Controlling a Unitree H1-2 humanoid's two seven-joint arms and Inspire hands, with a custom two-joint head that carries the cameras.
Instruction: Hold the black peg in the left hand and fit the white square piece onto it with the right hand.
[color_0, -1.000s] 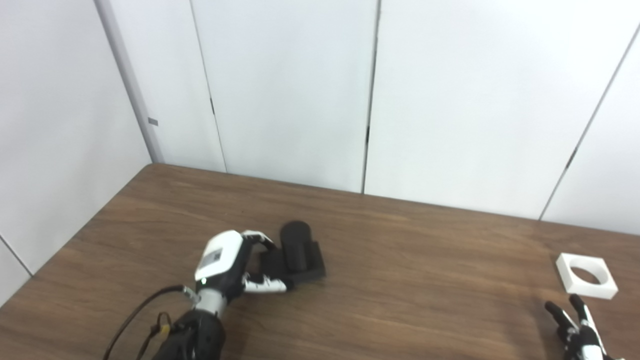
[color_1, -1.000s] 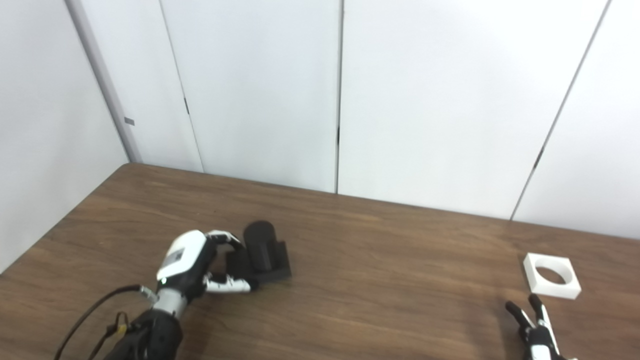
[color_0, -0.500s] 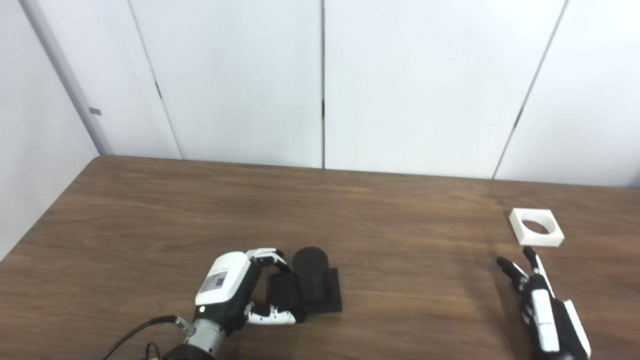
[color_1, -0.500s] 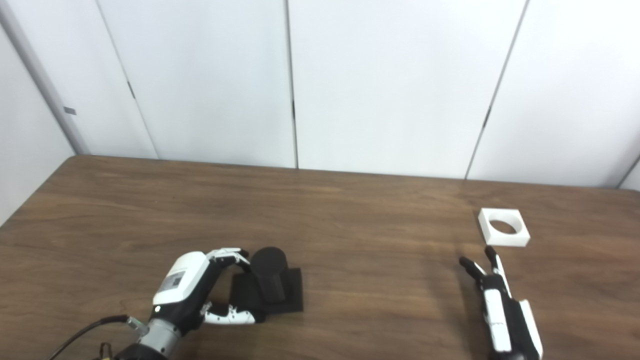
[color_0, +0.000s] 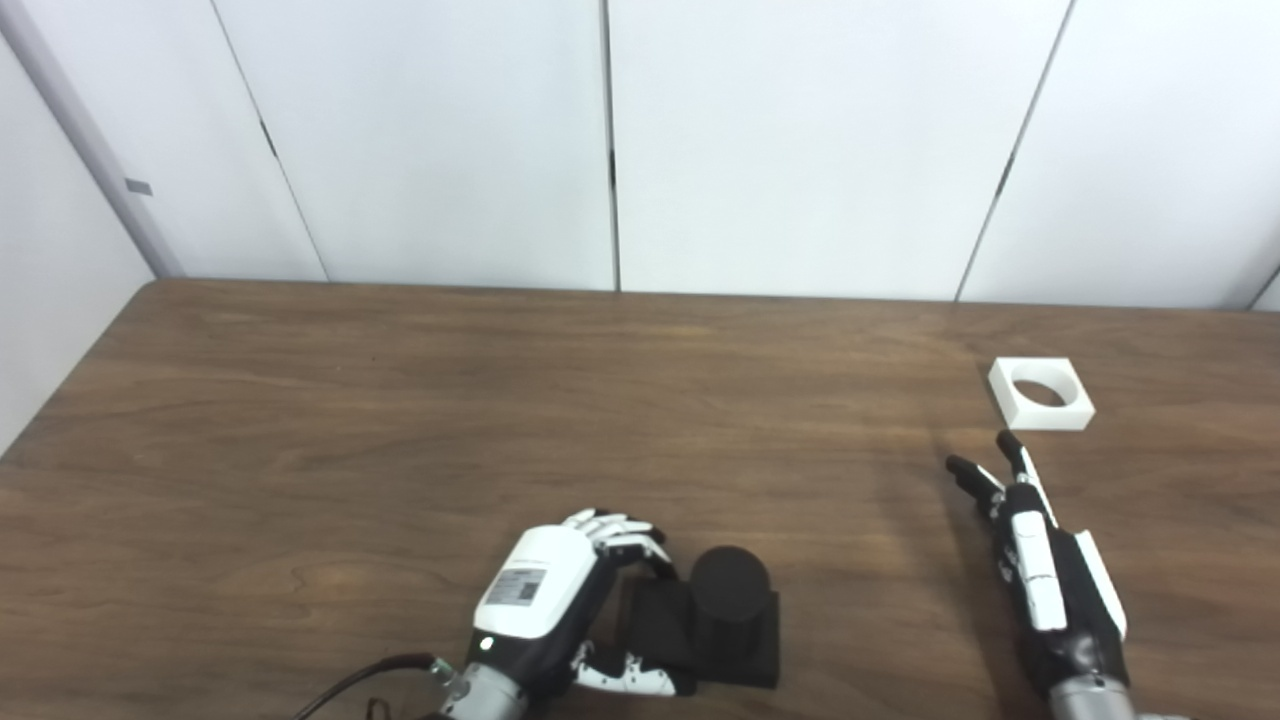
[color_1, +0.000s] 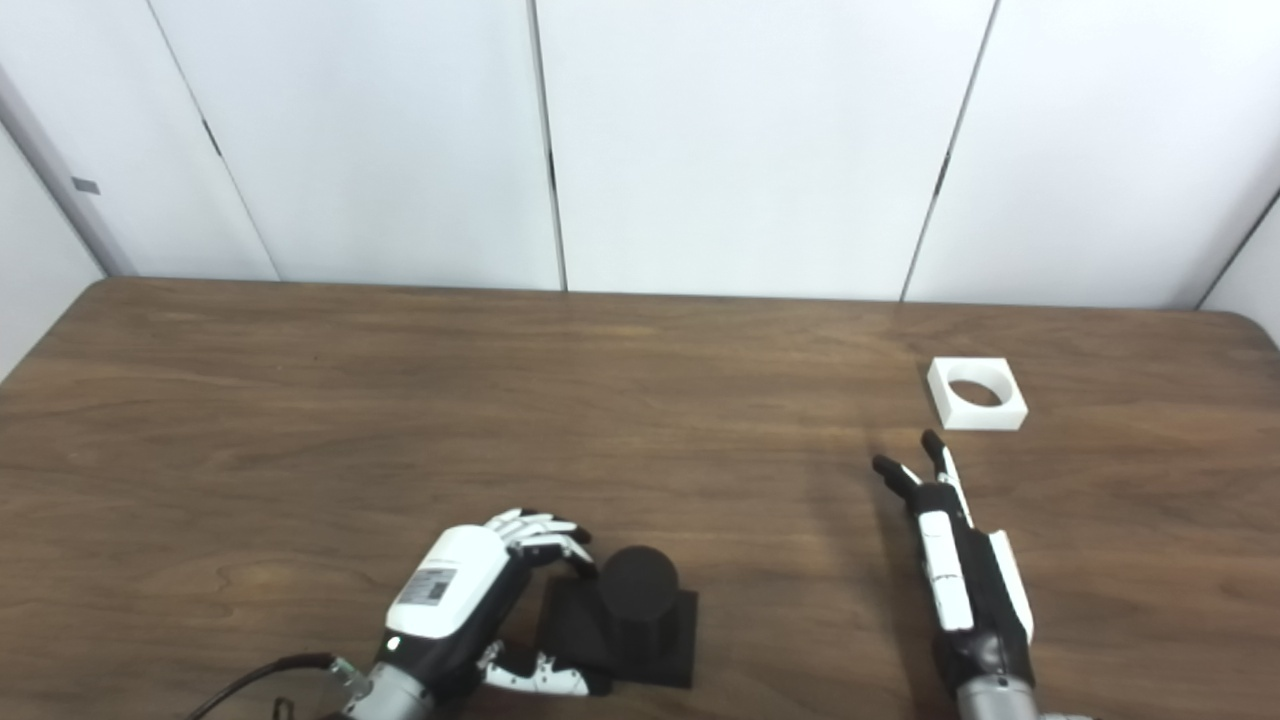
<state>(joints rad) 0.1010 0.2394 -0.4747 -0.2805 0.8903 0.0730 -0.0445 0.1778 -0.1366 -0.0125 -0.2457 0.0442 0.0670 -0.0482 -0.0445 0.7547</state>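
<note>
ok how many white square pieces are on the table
1. The white square piece lies flat at the table's far right, just beyond the fingers of the open right hand. No other shows; nothing on the table looks able to hide one.

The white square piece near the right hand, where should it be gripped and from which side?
Probably by two opposite outer walls of the white square piece, pinched from above. It lies flat on the table, hole upward, so only its straight sides offer purchase. The right hand, open, lies just short of it and could approach from its near edge.
</note>
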